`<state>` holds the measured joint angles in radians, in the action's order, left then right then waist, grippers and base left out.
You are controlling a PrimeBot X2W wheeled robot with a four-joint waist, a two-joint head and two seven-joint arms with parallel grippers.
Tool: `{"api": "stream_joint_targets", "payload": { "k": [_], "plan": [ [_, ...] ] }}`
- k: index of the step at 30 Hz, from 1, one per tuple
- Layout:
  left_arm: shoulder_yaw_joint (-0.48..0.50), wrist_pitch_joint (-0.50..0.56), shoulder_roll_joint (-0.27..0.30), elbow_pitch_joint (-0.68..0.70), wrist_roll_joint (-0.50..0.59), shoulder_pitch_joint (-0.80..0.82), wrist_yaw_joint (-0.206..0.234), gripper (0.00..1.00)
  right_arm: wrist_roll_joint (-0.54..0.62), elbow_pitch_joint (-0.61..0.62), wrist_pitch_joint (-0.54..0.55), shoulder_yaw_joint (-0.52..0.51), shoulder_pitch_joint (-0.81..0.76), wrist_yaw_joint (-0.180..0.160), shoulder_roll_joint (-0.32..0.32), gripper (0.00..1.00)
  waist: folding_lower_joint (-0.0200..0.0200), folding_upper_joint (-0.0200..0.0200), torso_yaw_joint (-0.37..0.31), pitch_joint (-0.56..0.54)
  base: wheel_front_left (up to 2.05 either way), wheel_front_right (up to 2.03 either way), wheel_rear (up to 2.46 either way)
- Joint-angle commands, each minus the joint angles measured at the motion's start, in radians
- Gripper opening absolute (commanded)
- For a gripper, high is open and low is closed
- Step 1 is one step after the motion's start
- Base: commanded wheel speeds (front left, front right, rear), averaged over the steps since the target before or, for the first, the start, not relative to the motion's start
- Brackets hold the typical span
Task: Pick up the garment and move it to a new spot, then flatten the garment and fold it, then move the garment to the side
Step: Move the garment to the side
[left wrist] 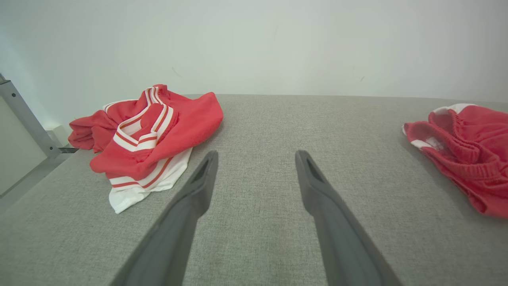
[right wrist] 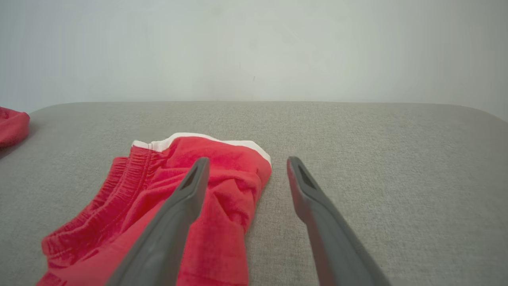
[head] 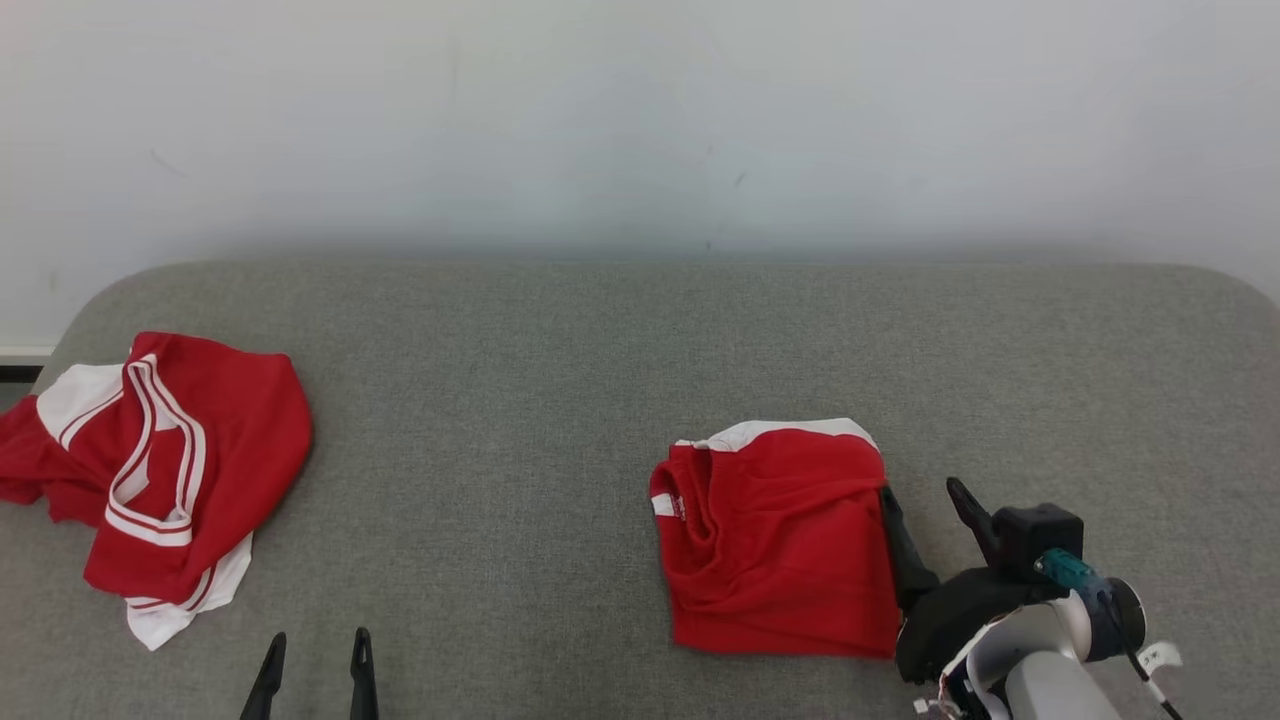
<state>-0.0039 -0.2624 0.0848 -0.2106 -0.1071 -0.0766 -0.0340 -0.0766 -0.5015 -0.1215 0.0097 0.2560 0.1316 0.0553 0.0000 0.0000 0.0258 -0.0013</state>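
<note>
The folded red fabric garment with white trim [head: 780,540] is seen right of centre on the grey woven cushioned surface [head: 560,380]. The right gripper [head: 916,487] is set just beside its right edge, jaws spread wide and nothing held. In the right wrist view that edge is found between the two dark fingers, running roughly along them. The left gripper [head: 320,637], likewise wide open and empty, is placed well apart from it, nearer a crumpled red-and-white striped jersey [head: 170,470]. The sideways move is judged best served by the right arm, the nearer one by far
</note>
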Motion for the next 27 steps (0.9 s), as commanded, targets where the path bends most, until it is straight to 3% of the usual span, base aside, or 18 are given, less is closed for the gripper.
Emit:
{"api": "stream_joint_targets", "payload": {
  "k": [1, 7, 17, 22, 23, 24, 25, 26, 27],
  "plan": [
    [-0.007, -0.002, -0.005, -0.001, 0.003, 0.022, 0.001, 1.0, 0.011, -0.069, 0.036, -0.025, 0.06, -0.002, 0.0, 1.0, 0.0, 0.0, 0.019, 0.018, 0.0, 0.0, 0.0],
    [-0.006, -0.002, -0.007, -0.004, 0.001, 0.038, -0.001, 1.0, 0.019, -0.248, 0.119, -0.046, 0.169, -0.002, -0.002, 1.0, 0.0, 0.0, 0.03, 0.04, 0.0, 0.0, 0.0],
    [-0.009, -0.002, -0.01, -0.019, 0.005, 0.061, -0.008, 1.0, -0.021, -0.477, 0.125, -0.013, 0.239, -0.002, -0.005, 1.0, 0.0, 0.0, 0.043, 0.055, 0.0, 0.0, 0.0],
    [-0.012, -0.002, -0.011, -0.027, 0.007, 0.069, -0.014, 1.0, -0.09, -0.564, 0.116, 0.055, 0.263, -0.002, -0.009, 1.0, 0.0, 0.0, 0.046, 0.063, 0.0, 0.0, 0.0],
    [-0.013, -0.002, -0.012, -0.029, 0.008, 0.073, -0.015, 1.0, -0.103, -0.577, 0.116, 0.072, 0.269, -0.002, -0.009, 0.91, 0.0, 0.0, 0.047, 0.063, 0.0, 0.0, 0.0],
    [-0.013, -0.002, -0.012, -0.03, 0.009, 0.076, -0.016, 1.0, -0.118, -0.585, 0.109, 0.09, 0.274, 0.0, -0.01, 0.48, 0.0, 0.0, 0.048, 0.064, 0.0, 0.0, 0.0],
    [-0.014, -0.002, -0.012, -0.031, 0.009, 0.078, -0.014, 1.0, -0.129, -0.59, 0.099, 0.104, 0.281, 0.0, -0.01, 0.19, 0.0, 0.0, 0.048, 0.065, 0.0, 0.0, 0.0],
    [-0.013, -0.002, -0.012, -0.032, 0.009, 0.08, -0.014, 1.0, -0.137, -0.6, 0.093, 0.114, 0.289, 0.0, -0.01, 0.0, 0.0, 0.0, 0.048, 0.066, 0.0, 0.0, 0.0],
    [-0.012, -0.002, -0.013, -0.032, 0.008, 0.081, -0.014, 1.0, -0.139, -0.61, 0.088, 0.121, 0.297, 0.0, -0.01, 0.0, 0.0, 0.0, 0.049, 0.067, 0.0, 0.0, 0.0]
  ]
}}
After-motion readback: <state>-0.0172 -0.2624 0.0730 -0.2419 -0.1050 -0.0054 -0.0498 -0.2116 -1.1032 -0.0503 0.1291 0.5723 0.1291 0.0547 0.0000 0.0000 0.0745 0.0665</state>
